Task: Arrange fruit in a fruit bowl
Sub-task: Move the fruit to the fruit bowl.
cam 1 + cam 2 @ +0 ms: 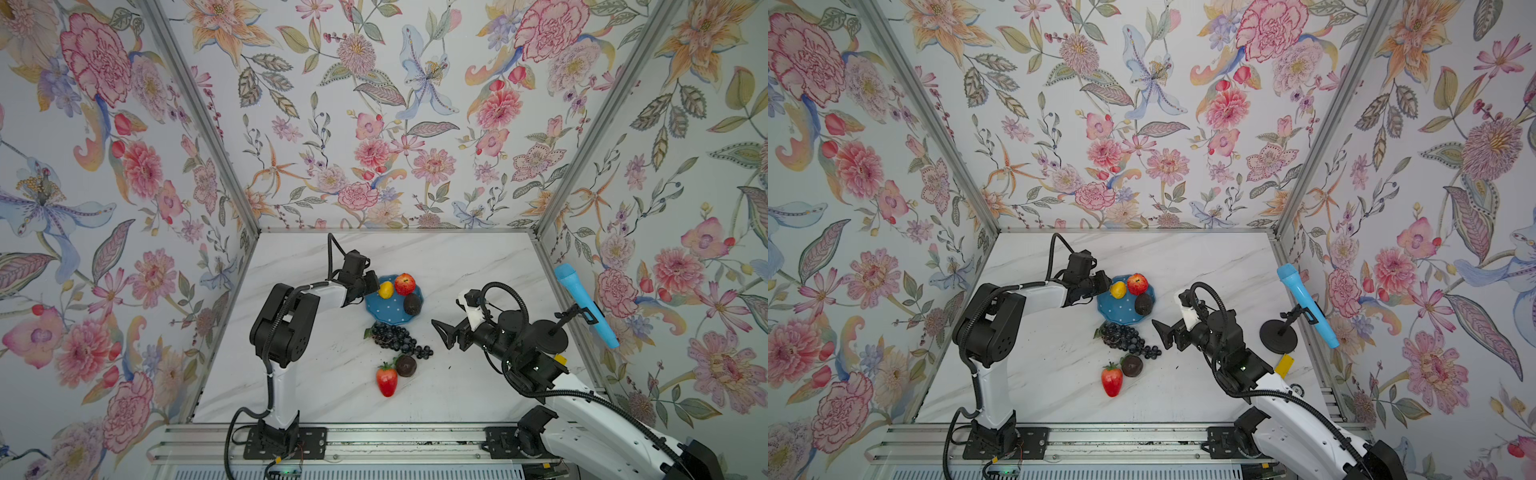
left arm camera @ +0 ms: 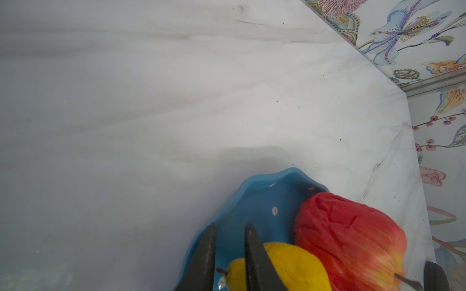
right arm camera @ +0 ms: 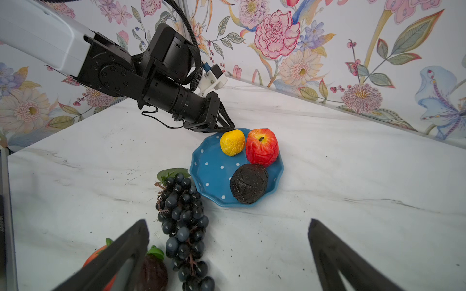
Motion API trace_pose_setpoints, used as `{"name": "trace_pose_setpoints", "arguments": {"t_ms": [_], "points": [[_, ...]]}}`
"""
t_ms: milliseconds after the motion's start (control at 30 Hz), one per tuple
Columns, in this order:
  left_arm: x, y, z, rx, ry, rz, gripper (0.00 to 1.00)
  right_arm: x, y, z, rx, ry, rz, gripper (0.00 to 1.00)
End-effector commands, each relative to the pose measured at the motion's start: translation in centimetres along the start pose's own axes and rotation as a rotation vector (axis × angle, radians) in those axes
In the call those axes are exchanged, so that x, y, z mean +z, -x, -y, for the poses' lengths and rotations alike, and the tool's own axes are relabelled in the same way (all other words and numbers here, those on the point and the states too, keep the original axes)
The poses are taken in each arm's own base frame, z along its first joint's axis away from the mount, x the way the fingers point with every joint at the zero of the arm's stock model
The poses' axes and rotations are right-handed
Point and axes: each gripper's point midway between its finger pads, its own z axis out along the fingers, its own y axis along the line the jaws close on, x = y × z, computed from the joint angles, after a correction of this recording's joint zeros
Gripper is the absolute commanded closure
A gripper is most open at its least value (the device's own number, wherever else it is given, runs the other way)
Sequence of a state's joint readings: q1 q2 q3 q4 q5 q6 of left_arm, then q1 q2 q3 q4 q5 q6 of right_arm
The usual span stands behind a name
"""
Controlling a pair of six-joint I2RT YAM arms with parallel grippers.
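Half the job looks done: the small yellow fruit (image 1: pixel 386 289), the apple (image 1: pixel 404 284) and the avocado (image 1: pixel 412 304) lie in the fruit bowl (image 1: pixel 380 311), mid-worktop (image 1: pixel 457 270). Still out are the grape bunch (image 1: pixel 392 336), just beside the bowl's near rim, and nearer still the round dark fruit (image 1: pixel 406 365) and the strawberry (image 1: pixel 387 380). The left fingers (image 2: pixel 254 252) hover at the bowl's left rim, narrowly parted, gripping nothing. The right fingers (image 3: pixel 325 247), spread wide and empty, point at the grapes from the right.
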State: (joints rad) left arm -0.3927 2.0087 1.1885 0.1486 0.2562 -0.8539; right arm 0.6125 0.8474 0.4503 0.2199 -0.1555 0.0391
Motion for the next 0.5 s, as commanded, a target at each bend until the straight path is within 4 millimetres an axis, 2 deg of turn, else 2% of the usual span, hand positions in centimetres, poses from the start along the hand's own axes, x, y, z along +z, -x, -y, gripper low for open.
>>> {"name": "trace_pose_setpoints", "arguments": {"t_ms": [0, 233, 367, 467], "points": [[-0.5, -0.3, -0.6, -0.017, 0.002, -0.008, 0.75, 0.2, -0.7, 0.0, -0.002, -0.004, -0.018, 0.01], [-1.4, -0.6, -0.5, -0.037, -0.003, 0.003, 0.72, 0.2, -0.6, -0.1, -0.002, -0.001, -0.015, 0.01], [-2.0, -0.5, -0.2, -0.038, -0.009, 0.016, 0.63, 0.3, -0.6, -0.2, -0.003, 0.003, -0.016, 0.01], [-2.5, -0.5, -0.3, -0.048, -0.007, 0.030, 0.62, 0.3, -0.5, -0.2, -0.004, 0.005, -0.013, 0.01]]}}
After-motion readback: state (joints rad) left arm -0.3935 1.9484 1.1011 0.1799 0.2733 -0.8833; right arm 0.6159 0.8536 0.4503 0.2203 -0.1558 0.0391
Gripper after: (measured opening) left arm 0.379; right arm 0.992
